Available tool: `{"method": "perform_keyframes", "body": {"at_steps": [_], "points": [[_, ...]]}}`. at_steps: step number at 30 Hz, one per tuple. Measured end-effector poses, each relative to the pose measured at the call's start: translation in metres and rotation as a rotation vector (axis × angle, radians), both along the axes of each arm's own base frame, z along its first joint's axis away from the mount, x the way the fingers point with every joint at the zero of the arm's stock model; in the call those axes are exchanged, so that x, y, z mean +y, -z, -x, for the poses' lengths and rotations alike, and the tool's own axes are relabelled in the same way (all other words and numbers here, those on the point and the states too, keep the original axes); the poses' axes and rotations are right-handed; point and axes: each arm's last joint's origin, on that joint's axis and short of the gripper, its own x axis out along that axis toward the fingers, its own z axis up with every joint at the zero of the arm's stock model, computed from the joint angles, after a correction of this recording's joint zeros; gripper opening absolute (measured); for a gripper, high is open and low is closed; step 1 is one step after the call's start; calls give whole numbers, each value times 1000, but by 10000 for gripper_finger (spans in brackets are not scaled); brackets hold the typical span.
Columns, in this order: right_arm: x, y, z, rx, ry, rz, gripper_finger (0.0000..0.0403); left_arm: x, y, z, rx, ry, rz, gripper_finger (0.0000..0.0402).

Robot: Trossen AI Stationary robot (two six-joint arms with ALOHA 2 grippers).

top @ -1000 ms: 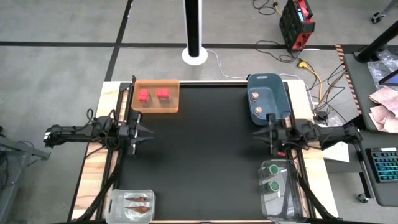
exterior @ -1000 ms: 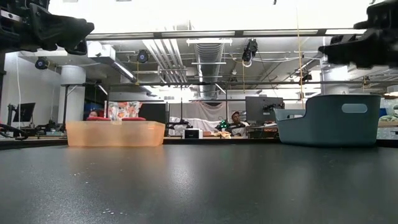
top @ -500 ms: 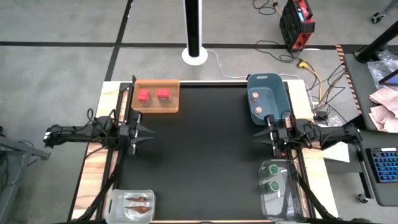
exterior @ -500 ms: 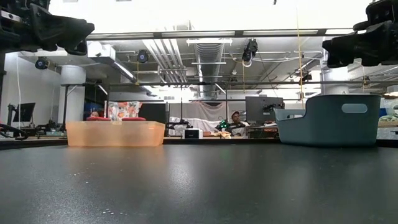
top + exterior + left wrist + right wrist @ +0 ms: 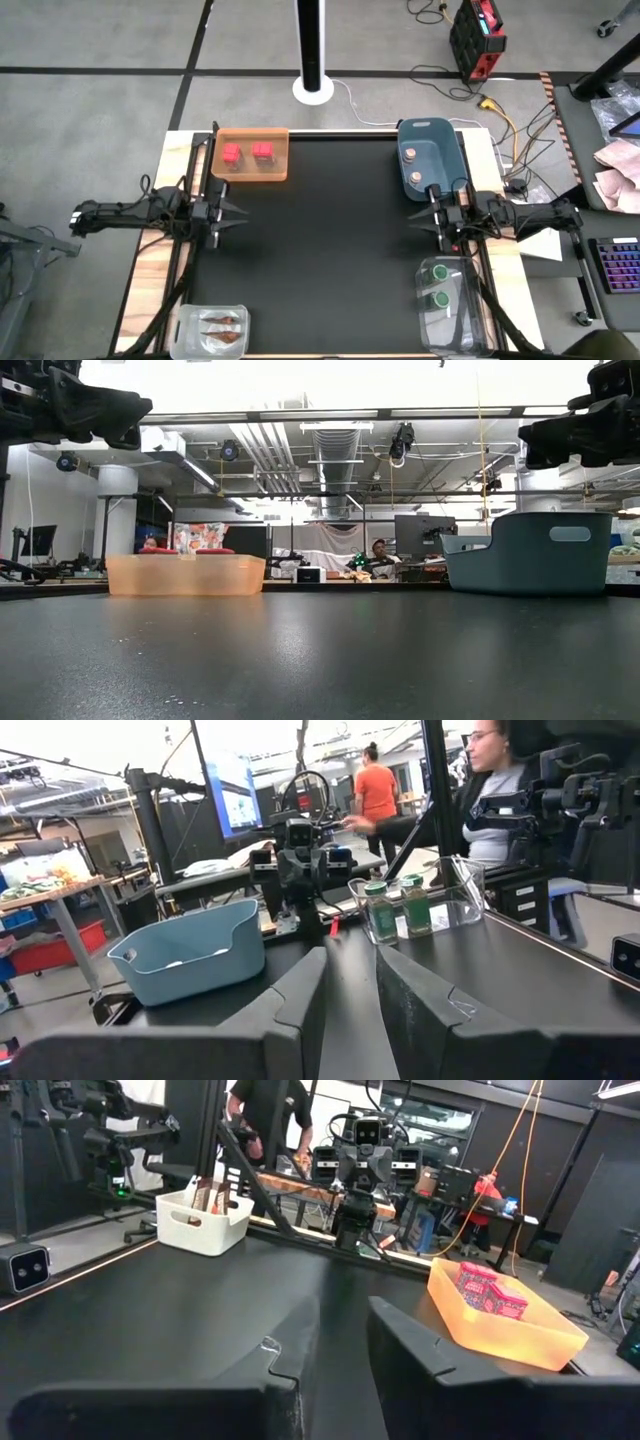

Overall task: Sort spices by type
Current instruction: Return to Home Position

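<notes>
Left gripper [image 5: 240, 213] hovers above the mat's left edge, pointing inward. Jaws narrowly parted, holding nothing.

White bin [image 5: 185, 330], near left corner: two brown-orange packets [image 5: 221, 322] lie inside, side by side.

Orange tray [image 5: 252, 177], far left corner: two red boxes [image 5: 231, 153] sit inside, just beside each other.

Right gripper [image 5: 414, 222] hovers at the right edge, between tub and clear bin, facing the left gripper. Jaws narrowly parted, empty.

Blue tub [image 5: 442, 150], far right corner: two tan-capped jars [image 5: 409, 153] stand inside.

Clear bin [image 5: 456, 326], near right corner: two green-capped jars [image 5: 438, 271] stand upright inside.
</notes>
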Motion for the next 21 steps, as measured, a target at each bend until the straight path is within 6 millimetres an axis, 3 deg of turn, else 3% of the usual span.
{"method": "perform_keyframes", "body": {"at_steps": [12,21], "points": [[0,0,0,0,0,0,59,0,0,0,0,0,0,75],[0,0,0,1,0,0,74,0,0,0,0,0,0,75]]}}
